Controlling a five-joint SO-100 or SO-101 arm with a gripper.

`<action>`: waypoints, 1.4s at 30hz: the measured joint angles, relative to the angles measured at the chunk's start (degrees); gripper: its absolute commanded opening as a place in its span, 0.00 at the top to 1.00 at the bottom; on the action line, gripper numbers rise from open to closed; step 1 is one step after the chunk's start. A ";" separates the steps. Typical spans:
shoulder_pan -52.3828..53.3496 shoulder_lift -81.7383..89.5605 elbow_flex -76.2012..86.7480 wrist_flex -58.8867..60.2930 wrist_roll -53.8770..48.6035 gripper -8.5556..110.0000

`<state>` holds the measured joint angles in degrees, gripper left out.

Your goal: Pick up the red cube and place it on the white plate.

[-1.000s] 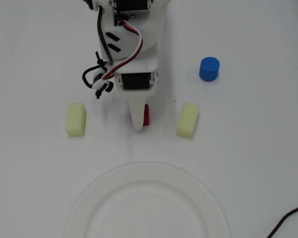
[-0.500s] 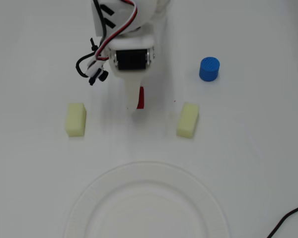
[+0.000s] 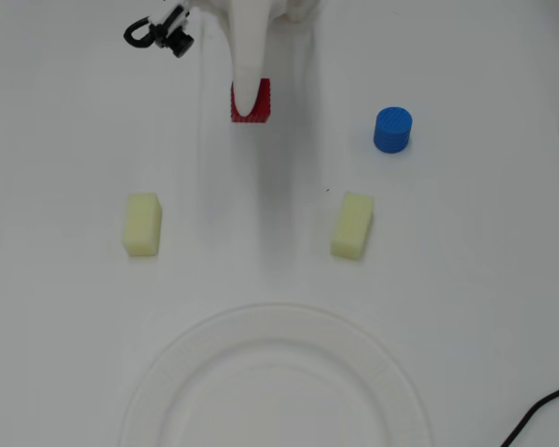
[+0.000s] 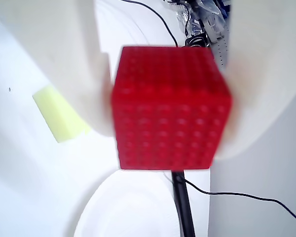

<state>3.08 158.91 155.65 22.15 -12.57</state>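
Observation:
The red cube hangs lifted near the top of the overhead view, partly covered by a white finger. My gripper is shut on it. In the wrist view the red cube fills the middle, clamped between two white fingers on its left and right sides. The white plate lies at the bottom centre of the overhead view, well below the cube. Part of the white plate shows under the cube in the wrist view.
Two pale yellow blocks lie left and right of centre. A blue cylinder stands at the upper right. A black cable enters at the bottom right corner. The wrist view shows one yellow block and a black cable.
The arm has pulled back toward the top edge and risen, carrying the red cube from between the yellow blocks. The blocks, cylinder and plate have not moved.

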 measured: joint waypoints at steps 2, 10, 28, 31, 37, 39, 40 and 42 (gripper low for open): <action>0.00 -1.23 0.09 -3.25 -0.53 0.93; 0.44 -23.73 -7.91 -18.81 -2.02 0.93; 0.35 -71.02 -36.83 -32.17 -4.31 0.93; 0.35 -76.64 -40.69 -32.17 -3.78 0.93; 0.88 -80.77 -44.38 -32.17 -2.90 0.91; 1.05 -80.77 -44.47 -32.17 -2.90 0.88; 1.05 -80.77 -44.47 -31.99 -2.90 0.86; 1.05 -80.77 -44.47 -31.29 -2.46 0.83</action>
<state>4.13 78.13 111.18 -9.14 -15.03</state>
